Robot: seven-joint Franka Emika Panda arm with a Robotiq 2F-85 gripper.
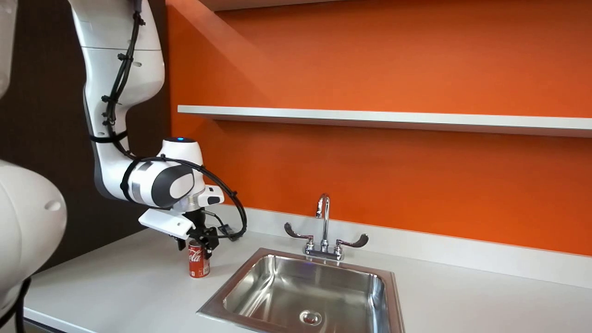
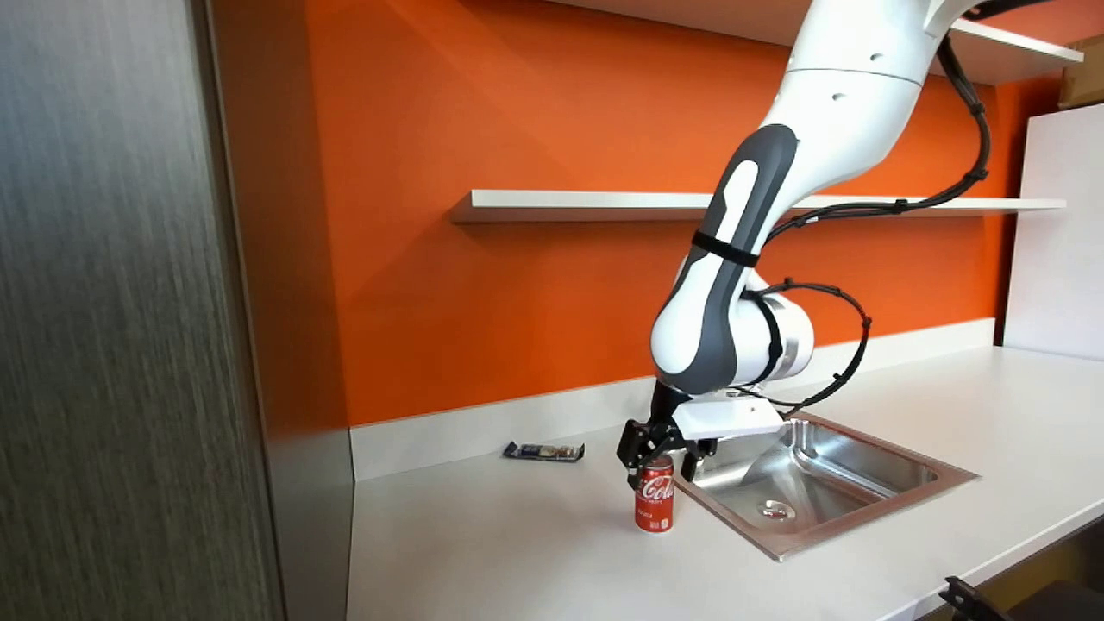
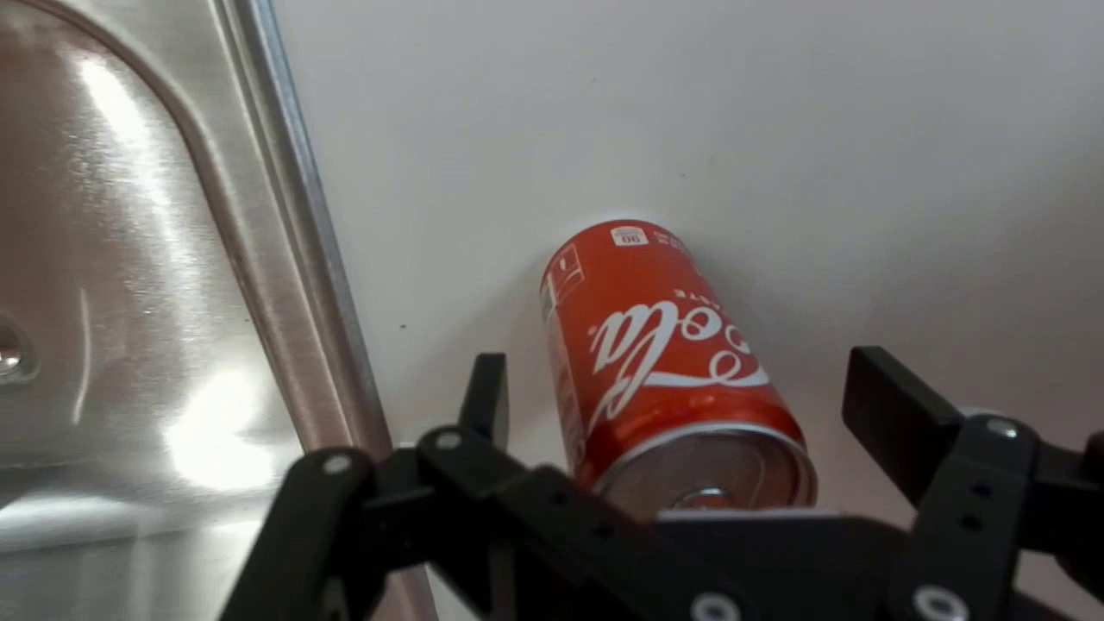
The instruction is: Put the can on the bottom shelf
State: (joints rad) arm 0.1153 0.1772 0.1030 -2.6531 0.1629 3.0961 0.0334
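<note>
Hand [image 1: 194, 249], at left in an exterior view: black, fingers spread to either side of the can [image 1: 199, 265] at its upper end, pinching nothing; gaps show in the wrist view. Risks, as judged: one finger looks nearer the can than its opposite, so an off-centre closing might shove or topple it; a hold too near the rim might let it swing or slip in the lift.

Can, between those fingers, upright on the white bench [image 1: 115, 277]: small, red, white looping script, silvery top.

Sink [image 1: 323, 291], right of the can: steel, set into the bench.

Bottom shelf [image 1: 385, 117], above, reaching farthest right: thin white plank on orange wall [image 1: 393, 194].
</note>
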